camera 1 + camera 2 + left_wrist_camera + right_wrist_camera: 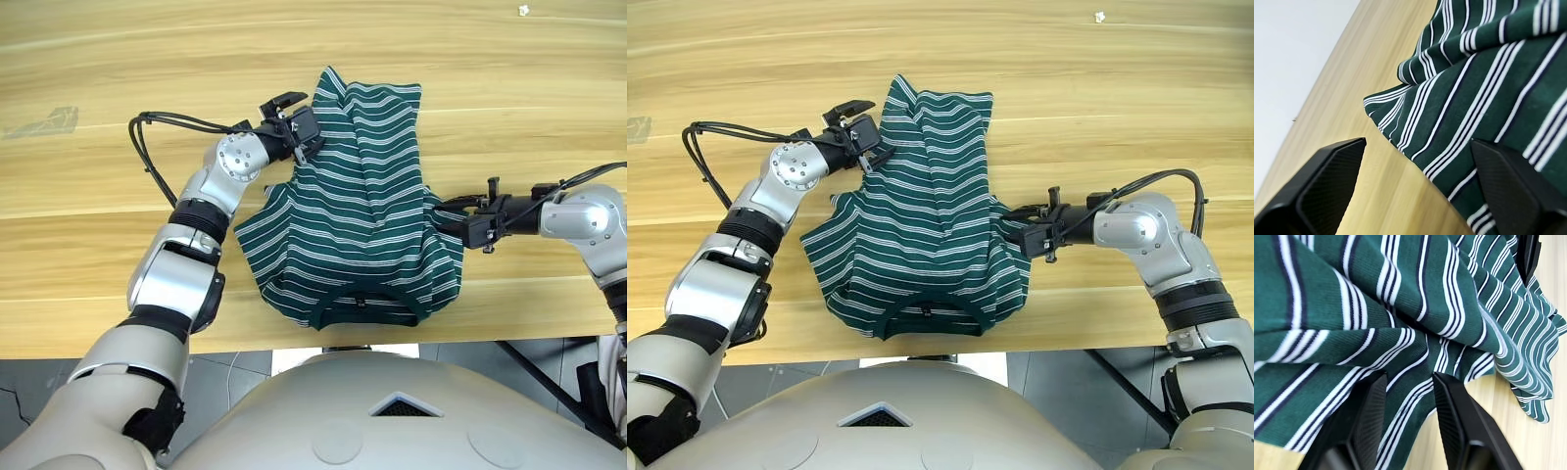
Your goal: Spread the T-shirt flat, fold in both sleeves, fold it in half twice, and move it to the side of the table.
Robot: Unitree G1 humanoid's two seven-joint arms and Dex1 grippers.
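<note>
Left eye view has the T-shirt (353,215) rumpled near the desk's (490,78) 6 o'clock edge, with the left pincer (302,125) spread open at its 10 o'clock edge and the right pincer (439,217) against its 3 o'clock edge. We judge that spreading it well means catching one layer per side and drawing it outward, low. The bunched folds hide how the cloth lies, and we cannot tell whether the right pincer holds any.

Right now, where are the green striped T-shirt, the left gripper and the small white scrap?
green striped T-shirt (367,196), left eye view, mid cloth
left gripper (1418,144), left wrist view, midway between fingertips
small white scrap (524,10), left eye view, its middle
</note>
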